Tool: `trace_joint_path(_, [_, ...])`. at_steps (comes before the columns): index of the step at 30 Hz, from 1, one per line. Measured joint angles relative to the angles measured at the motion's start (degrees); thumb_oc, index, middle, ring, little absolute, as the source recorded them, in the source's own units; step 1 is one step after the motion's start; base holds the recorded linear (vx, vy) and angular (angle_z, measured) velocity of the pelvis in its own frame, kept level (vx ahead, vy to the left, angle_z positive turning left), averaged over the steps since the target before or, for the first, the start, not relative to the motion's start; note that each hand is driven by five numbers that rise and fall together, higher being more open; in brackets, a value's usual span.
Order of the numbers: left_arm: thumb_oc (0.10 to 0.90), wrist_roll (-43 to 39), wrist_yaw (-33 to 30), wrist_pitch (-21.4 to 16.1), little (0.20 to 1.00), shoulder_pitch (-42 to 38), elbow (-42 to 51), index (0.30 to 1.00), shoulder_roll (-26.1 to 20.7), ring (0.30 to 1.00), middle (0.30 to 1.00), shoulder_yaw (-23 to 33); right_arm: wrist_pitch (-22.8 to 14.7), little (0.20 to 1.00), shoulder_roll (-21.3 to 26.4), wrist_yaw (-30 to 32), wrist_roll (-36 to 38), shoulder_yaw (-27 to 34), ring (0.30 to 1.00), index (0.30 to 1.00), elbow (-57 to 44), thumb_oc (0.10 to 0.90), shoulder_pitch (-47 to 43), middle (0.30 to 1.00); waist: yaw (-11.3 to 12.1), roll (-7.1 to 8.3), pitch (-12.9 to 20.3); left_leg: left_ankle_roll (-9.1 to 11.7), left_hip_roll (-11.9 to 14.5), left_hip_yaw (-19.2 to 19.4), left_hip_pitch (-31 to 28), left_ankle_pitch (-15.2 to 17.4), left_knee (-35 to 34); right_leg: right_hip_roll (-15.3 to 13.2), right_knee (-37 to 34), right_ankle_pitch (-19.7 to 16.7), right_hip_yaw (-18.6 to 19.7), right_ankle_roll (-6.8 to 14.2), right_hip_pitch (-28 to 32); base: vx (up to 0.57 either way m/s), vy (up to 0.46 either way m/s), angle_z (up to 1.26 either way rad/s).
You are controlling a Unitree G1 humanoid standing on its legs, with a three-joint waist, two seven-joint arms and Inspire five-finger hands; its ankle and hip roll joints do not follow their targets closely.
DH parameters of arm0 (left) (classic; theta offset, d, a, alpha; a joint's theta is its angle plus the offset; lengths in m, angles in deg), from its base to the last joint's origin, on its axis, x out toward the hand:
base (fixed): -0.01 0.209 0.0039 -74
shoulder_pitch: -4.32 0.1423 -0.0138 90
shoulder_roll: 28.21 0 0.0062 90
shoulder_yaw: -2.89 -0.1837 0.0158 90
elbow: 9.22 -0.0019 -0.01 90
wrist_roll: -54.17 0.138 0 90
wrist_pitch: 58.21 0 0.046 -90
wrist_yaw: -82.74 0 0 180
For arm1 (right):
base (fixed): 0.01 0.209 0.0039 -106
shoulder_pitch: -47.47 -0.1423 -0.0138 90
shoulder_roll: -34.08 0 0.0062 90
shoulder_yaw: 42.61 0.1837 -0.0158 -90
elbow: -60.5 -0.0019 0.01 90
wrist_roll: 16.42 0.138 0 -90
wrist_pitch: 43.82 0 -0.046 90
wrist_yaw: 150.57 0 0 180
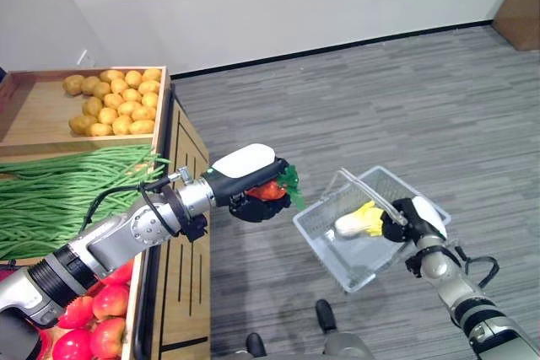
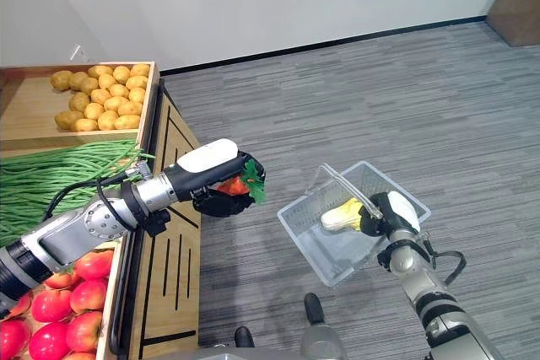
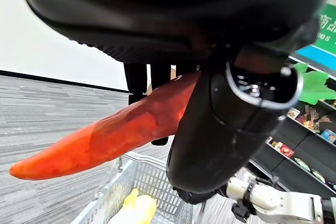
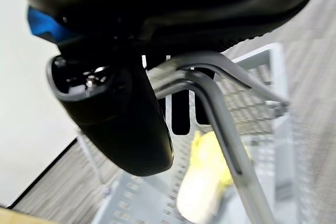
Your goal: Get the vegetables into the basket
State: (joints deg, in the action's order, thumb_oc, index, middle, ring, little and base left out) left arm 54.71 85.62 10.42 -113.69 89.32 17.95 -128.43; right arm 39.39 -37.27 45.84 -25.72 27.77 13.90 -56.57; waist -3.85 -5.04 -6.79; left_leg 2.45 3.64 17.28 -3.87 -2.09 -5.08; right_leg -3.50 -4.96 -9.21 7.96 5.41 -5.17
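In the left eye view the left hand [image 1: 253, 187] is reaching out past the edge of the wooden produce stand [image 1: 181, 284], fingers curled round a carrot [image 1: 270, 190] whose green top [image 1: 291, 181] sticks out toward the basket [image 1: 333, 246]; the carrot hangs over the floor, beside the basket and not yet over it. The right hand [image 1: 413, 218] holds the basket up by its handle [image 1: 363, 189], and a yellow-and-white vegetable [image 1: 356, 221] already lies inside. On the stand are potatoes [image 1: 114, 103] at the far corner, green beans [image 1: 67, 191] in the middle and red apples [image 1: 89, 322] at the near edge. The right eye view shows the same layout. In the left wrist view the carrot [image 3: 105, 137] runs long and tapered between thumb and fingers, gripped near its thick end; it looks stiff, light and smooth, so probably a firm hold near the crown suits it. The right wrist view shows the fingers closed around the wire handle [image 4: 220, 108]. Some lettering shows on a distant shop sign; I leave it unread.
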Motion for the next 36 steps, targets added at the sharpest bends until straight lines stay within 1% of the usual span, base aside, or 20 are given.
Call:
trace_joint_path(3, [0.400, 0.0, 0.1, 0.1, 0.300, -1.2, -0.1, 0.300, 0.3, 0.300, 0.300, -1.1, -0.2, 0.300, 0.1, 0.0, -1.1, -1.1, 0.300, 0.300, -2.7, 0.400, -0.1, 0.300, 0.0, -0.14, 0.1, 0.0, 0.0, -0.1, 0.0, 0.0, 0.0, 0.0, 0.0, 0.0, -0.1, 0.0, 0.0, 0.00, 0.000, 0.00])
trace_joint_path(5, [0.400, 0.1, 0.2, 0.1, 0.300, -3.6, -0.2, 0.300, 0.5, 0.300, 0.300, -3.5, -0.2, 0.300, 0.1, 0.0, -1.1, -1.9, 0.300, 0.300, -2.8, 0.400, -1.3, 0.300, 0.1, -0.31, 0.2, 0.0, -0.1, -0.1, 0.1, 0.0, 0.0, -0.1, 0.0, 0.0, -0.1, 0.0, 0.0, 0.00, 0.000, 0.00])
trace_joint_path(7, [0.400, 0.2, 0.3, 0.1, 0.300, -4.7, -0.2, 0.300, 1.6, 0.300, 0.300, -4.5, -0.2, 0.300, 0.1, 0.0, -1.1, -3.0, 0.300, 0.300, -3.4, 0.400, -2.5, 0.300, 0.0, -0.57, 0.4, 0.0, -0.1, -0.1, 0.1, 0.0, 0.0, -0.1, 0.0, 0.0, -0.1, 0.0, 0.0, 0.00, 0.000, 0.00])
trace_joint_path(11, [0.400, 0.8, 0.3, 0.6, 0.300, -7.6, -2.9, 0.300, 7.0, 0.300, 0.300, -6.3, -0.2, 0.300, 0.1, 0.0, -1.0, -5.0, 0.300, 0.300, -7.2, 0.400, -4.1, 0.300, -0.1, -0.74, 0.4, 0.0, -0.1, -0.3, 0.1, -0.1, 0.0, -0.1, 0.0, 0.0, -0.3, 0.0, 0.0, -0.01, -0.006, 0.02])
trace_joint_path(14, [0.400, 1.5, 0.6, 1.0, 0.300, -8.0, -3.0, 0.300, 7.5, 0.300, 0.300, -7.1, -0.2, 0.300, -0.1, 0.0, -1.0, -5.7, 0.300, 0.300, -8.1, 0.400, -5.0, 0.300, -0.2, -0.76, 0.5, 0.0, -0.1, -0.3, 0.2, -0.1, 0.0, -0.1, 0.0, 0.0, -0.4, 0.0, 0.0, 0.00, 0.000, 0.00])
trace_joint_path(16, [0.400, 1.9, 1.1, 1.1, 0.300, -8.8, -4.6, 0.300, 8.9, 0.300, 0.300, -8.1, -0.2, 0.300, -0.3, 0.0, -1.0, -5.8, 0.300, 0.300, -8.1, 0.400, -5.7, 0.300, -0.2, -0.80, 0.5, 0.0, -0.1, -0.3, 0.2, -0.1, 0.0, -0.1, 0.0, 0.0, -0.4, 0.0, 0.0, 0.00, 0.000, 0.00])
trace_joint_path(18, [0.400, 2.6, 1.2, 1.6, 0.300, -8.9, -7.0, 0.300, 11.4, 0.300, 0.300, -9.0, -0.2, 0.300, -1.2, 0.0, -0.9, -5.9, 0.300, 0.300, -8.1, 0.400, -6.4, 0.300, -0.2, -0.80, 0.5, 0.0, -0.1, -0.3, 0.2, -0.1, 0.0, -0.1, 0.0, 0.0, -0.4, 0.0, -0.1, 0.00, 0.000, 0.00])
trace_joint_path(20, [0.400, 4.0, 1.3, 2.6, 0.300, -8.9, -9.5, 0.300, 15.2, 0.300, 0.300, -10.7, -0.1, 0.300, -2.2, 0.0, 0.3, -6.1, 0.300, 0.300, -8.7, 0.400, -6.9, 0.300, -0.2, -0.85, 0.5, 0.0, -0.1, -0.2, 0.3, -0.1, 0.0, -0.1, 0.0, 0.0, -0.3, 0.0, -0.2, 0.00, 0.000, 0.00])
trace_joint_path(22, [0.400, 4.5, 1.7, 2.8, 0.300, -8.9, -10.8, 0.300, 17.5, 0.300, 0.300, -12.0, 0.0, 0.300, -2.6, 0.1, 1.3, -6.7, 0.300, 0.300, -10.4, 0.400, -7.0, 0.300, -0.4, -0.91, 0.6, 0.0, -0.1, -0.1, 0.4, -0.1, 0.0, -0.1, 0.0, 0.0, -0.2, -0.1, -0.5, 0.01, -0.001, -0.02])
trace_joint_path(27, [0.400, 6.6, 2.1, 3.5, 0.300, -8.7, -15.5, 0.300, 21.4, 0.300, 0.300, -12.0, -0.1, 0.300, -2.7, 0.0, 1.5, -8.7, 0.300, 0.300, -15.8, 0.400, -7.0, 0.300, -0.8, -0.93, 0.6, 0.0, 0.0, 0.1, 0.5, -0.1, 0.0, 0.0, 0.0, 0.0, 0.0, -0.1, -0.6, 0.00, 0.000, 0.00])
trace_joint_path(28, [0.400, 7.5, 2.1, 3.9, 0.300, -8.7, -15.9, 0.300, 21.4, 0.300, 0.300, -12.0, -0.1, 0.300, -2.7, 0.0, 2.4, -9.0, 0.300, 0.300, -16.9, 0.400, -6.9, 0.300, -1.0, -0.93, 0.6, 0.0, 0.0, 0.1, 0.5, -0.1, 0.0, 0.0, 0.0, 0.0, 0.0, -0.1, -0.6, 0.00, 0.000, 0.00])
trace_joint_path(30, [0.400, 10.3, 1.6, 4.6, 0.300, -6.9, -21.1, 0.300, 23.4, 0.300, 0.300, -11.3, -0.1, 0.300, -2.7, -0.4, 5.8, -9.8, 0.300, 0.300, -21.5, 0.400, -6.7, 0.300, -1.4, -0.93, 0.6, 0.0, 0.2, 0.2, 0.5, -0.1, 0.0, 0.1, 0.0, 0.0, 0.0, -0.1, -0.7, 0.00, -0.005, -0.02])
trace_joint_path(34, [0.400, 13.5, 1.2, 5.1, 0.300, -4.7, -25.8, 0.300, 24.5, 0.300, 0.300, -9.9, -0.2, 0.300, -2.3, -1.5, 7.6, -9.9, 0.300, 0.300, -25.6, 0.400, -6.5, 0.300, -1.6, -0.92, 0.6, 0.0, 0.2, 0.5, 0.5, -0.1, 0.0, 0.3, 0.0, 0.0, 0.2, -0.1, -0.8, 0.00, -0.006, -0.02])
trace_joint_path(36, [0.400, 15.3, 1.1, 6.0, 0.300, -3.9, -28.0, 0.300, 25.1, 0.300, 0.300, -8.9, -0.3, 0.300, -2.2, -1.8, 8.1, -9.9, 0.300, 0.300, -26.9, 0.400, -6.4, 0.300, -1.7, -0.88, 0.5, 0.0, 0.3, 0.5, 0.5, -0.1, 0.0, 0.3, 0.0, 0.0, 0.2, -0.1, -0.8, 0.00, 0.000, 0.00])
